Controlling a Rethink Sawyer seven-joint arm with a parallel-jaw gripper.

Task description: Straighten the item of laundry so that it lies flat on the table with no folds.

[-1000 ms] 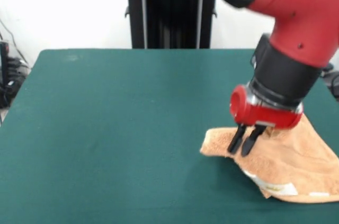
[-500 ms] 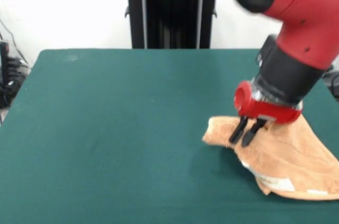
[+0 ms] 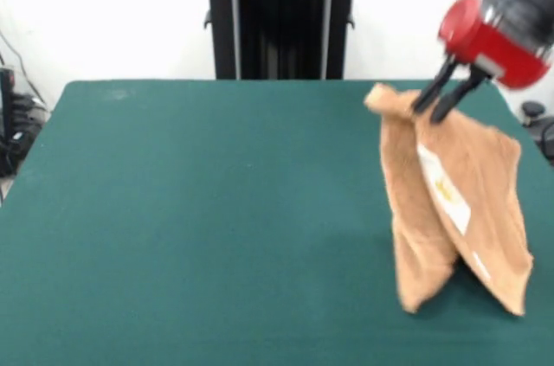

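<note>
- Presently, the gripper (image 3: 440, 104) sits at the upper right of the front view, its two dark fingers (image 3: 427, 96) pinched together on an upper edge of the towel (image 3: 450, 210), near one bunched corner.
- Towel position: it hangs from that pinch above the right part of the desk (image 3: 199, 210), draped in long vertical folds. Whether its lowest tips touch the green surface cannot be told from this view.
- Visible detail: a white care tag (image 3: 446, 189) shows on the hanging face, and one flap is doubled over the other, so the cloth is far from flat.
- Task standing, as a judgement: the lift is under way and the spreading step is not yet done.
- Risk one: the hold is on a small bunch of terry. A quick swing could pull the fabric out of the fingers and drop it in a heap.
- Risk two: if lowered straight down, the doubled flaps would probably stack and the folds remain. A sideways drag during the descent seems needed.
- Risk three: the towel hangs close to the desk's right edge, so a release here might leave part of it off the surface.
</note>
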